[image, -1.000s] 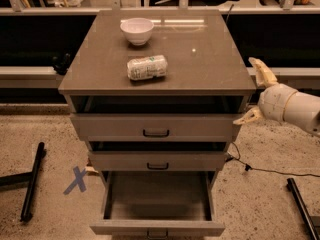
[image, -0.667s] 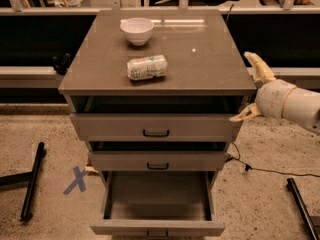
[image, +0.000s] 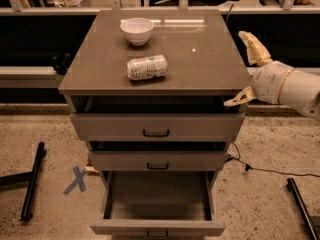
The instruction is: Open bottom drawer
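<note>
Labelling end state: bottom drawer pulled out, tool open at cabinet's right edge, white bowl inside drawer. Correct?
No: camera view shows the white bowl on the cabinet top, not inside the bottom drawer. Rest holds: drawer out, tool open at cabinet's right edge.

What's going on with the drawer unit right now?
The bottom drawer is pulled well out, its box empty. The middle drawer and top drawer are only slightly ajar. The gripper is open beside the cabinet's right edge just above cabinet-top height, holding nothing. A white bowl and a can lying on its side sit on the cabinet top.
</note>
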Controlling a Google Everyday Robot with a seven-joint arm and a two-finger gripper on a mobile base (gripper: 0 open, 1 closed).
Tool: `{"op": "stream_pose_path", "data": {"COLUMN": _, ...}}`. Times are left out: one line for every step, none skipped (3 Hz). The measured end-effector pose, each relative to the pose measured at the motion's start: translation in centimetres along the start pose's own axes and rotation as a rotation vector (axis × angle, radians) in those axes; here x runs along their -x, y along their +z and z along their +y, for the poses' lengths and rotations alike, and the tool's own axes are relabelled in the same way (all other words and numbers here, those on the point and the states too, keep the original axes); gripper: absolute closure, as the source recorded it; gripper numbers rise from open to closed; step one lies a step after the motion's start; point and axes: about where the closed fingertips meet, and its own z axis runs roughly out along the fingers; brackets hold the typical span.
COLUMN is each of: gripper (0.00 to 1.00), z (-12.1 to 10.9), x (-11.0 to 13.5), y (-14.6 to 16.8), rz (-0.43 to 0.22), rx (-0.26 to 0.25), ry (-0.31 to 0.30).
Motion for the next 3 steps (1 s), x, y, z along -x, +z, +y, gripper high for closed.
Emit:
{"op": "stream_pose_path", "data": {"gripper": 0.00, "z": -2.4, "x": 1.1, "y": 0.6, "rz": -0.007, "rx": -0.030, "ry": -0.039}}
{"op": "stream_pose_path", "data": {"gripper": 0.00, "z": -3.9, "x": 1.9, "y": 1.0, "rz": -0.005, "rx": -0.058, "ry": -0.073}}
{"op": "stream_pose_path", "data": {"gripper": 0.00, "z": -4.0, "x": 1.9, "y": 1.0, "rz": -0.005, "rx": -0.059, "ry": -0.074}}
